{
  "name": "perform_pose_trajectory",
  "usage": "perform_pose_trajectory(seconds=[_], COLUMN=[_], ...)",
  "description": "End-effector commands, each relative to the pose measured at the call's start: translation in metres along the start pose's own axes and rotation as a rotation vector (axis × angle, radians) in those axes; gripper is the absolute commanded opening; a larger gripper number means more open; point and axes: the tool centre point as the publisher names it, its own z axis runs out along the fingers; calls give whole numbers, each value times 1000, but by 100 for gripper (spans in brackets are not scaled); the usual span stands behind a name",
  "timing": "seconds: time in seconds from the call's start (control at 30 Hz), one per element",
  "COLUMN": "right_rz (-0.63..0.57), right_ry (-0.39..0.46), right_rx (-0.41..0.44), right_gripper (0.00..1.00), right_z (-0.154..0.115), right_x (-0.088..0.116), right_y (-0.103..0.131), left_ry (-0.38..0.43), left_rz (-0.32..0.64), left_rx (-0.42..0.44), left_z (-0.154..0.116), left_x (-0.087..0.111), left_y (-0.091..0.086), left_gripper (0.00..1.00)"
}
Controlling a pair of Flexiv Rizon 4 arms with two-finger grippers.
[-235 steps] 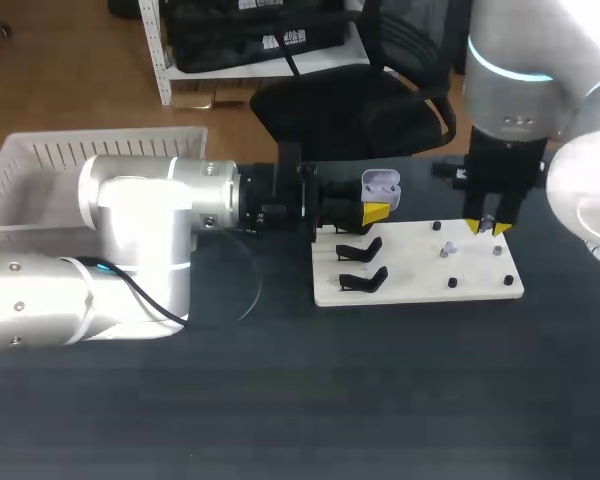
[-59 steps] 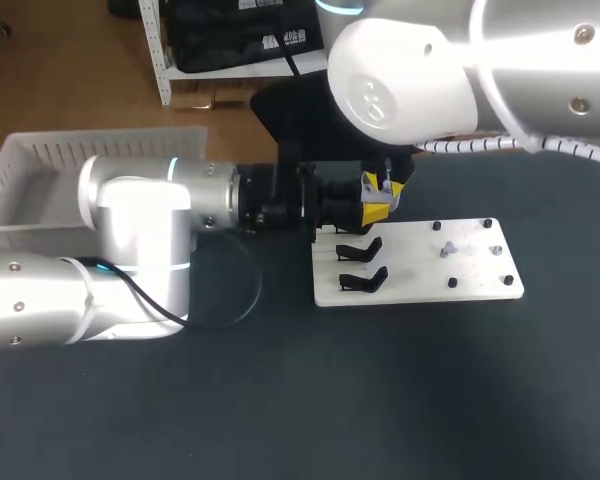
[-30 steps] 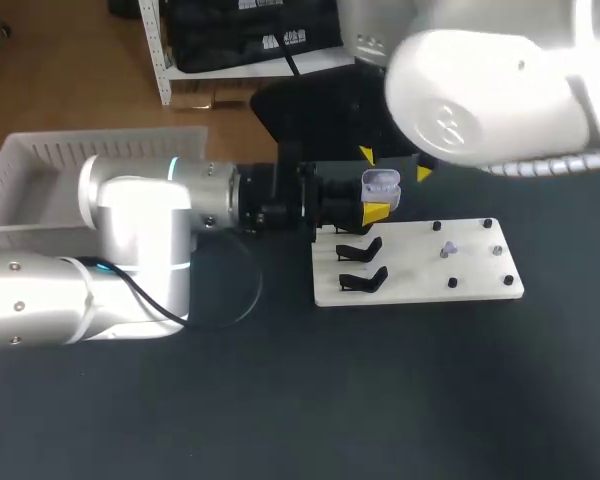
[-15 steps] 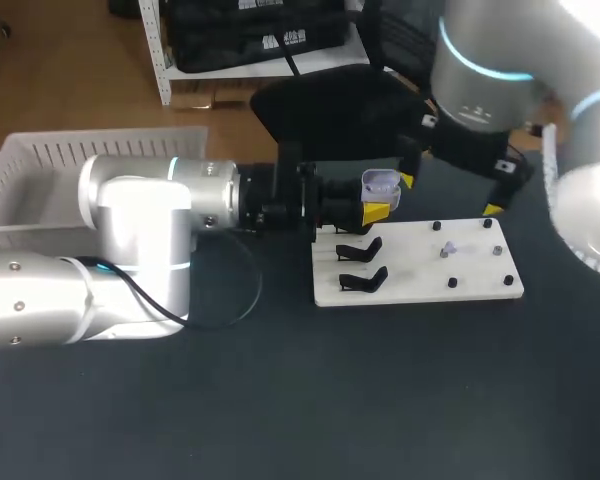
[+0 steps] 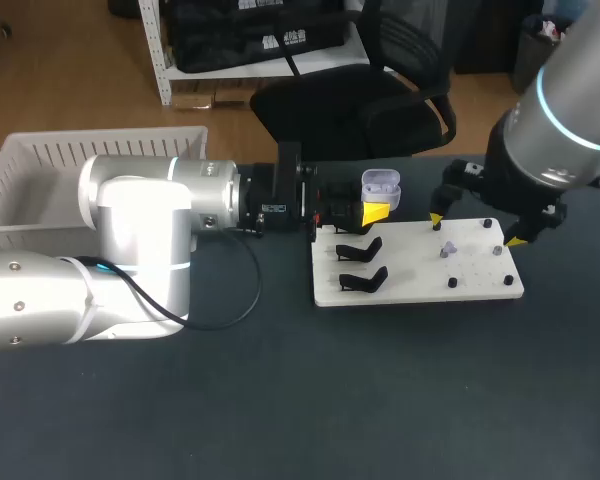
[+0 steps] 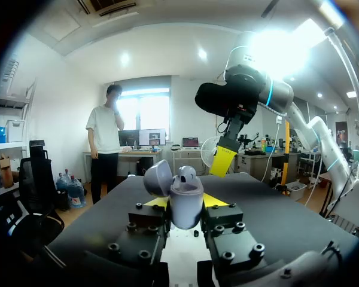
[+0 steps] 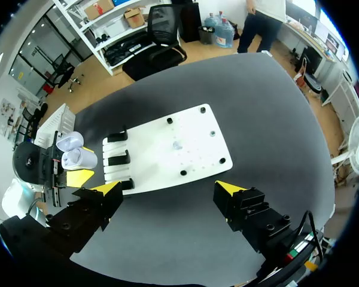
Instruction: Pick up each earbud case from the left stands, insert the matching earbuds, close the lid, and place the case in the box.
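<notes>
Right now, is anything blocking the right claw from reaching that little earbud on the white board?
Nothing visible does. The right gripper hangs open above the white board, and the earbud lies bare among small black pegs. The earbud case is off to one side, in the left gripper.

Tally, table top.

- Earbud case [image 5: 381, 184]: one, at 11 o'clock of the board.
- Seated earbud [image 6: 187, 173]: one, inside that case.
- Loose earbud [image 5: 446, 248]: one, on the board.
- White board [image 5: 420, 272]: one.
- Black stands [image 7: 116, 159]: three in a row from the right wrist; only two show fully from overhead.
- Dark pegs [image 5: 452, 283]: four, ringing the loose earbud.
- Basket [image 5: 40, 150]: one, at 9 o'clock of the board.
- Grippers: two, left gripper [image 6: 184, 206] and right gripper [image 5: 476, 229].
</notes>
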Motion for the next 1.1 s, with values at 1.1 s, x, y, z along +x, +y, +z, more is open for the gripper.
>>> perform_pose_trajectory(seconds=[1.1], right_rz=[-83], right_ry=[127], right_rx=[-133], right_gripper=[100], right_z=[81], right_x=[-16], right_y=[-24], left_ry=[-3], left_rz=[3], left_rx=[-7], left_z=[1], left_x=[1], left_y=[-1], left_gripper=[0])
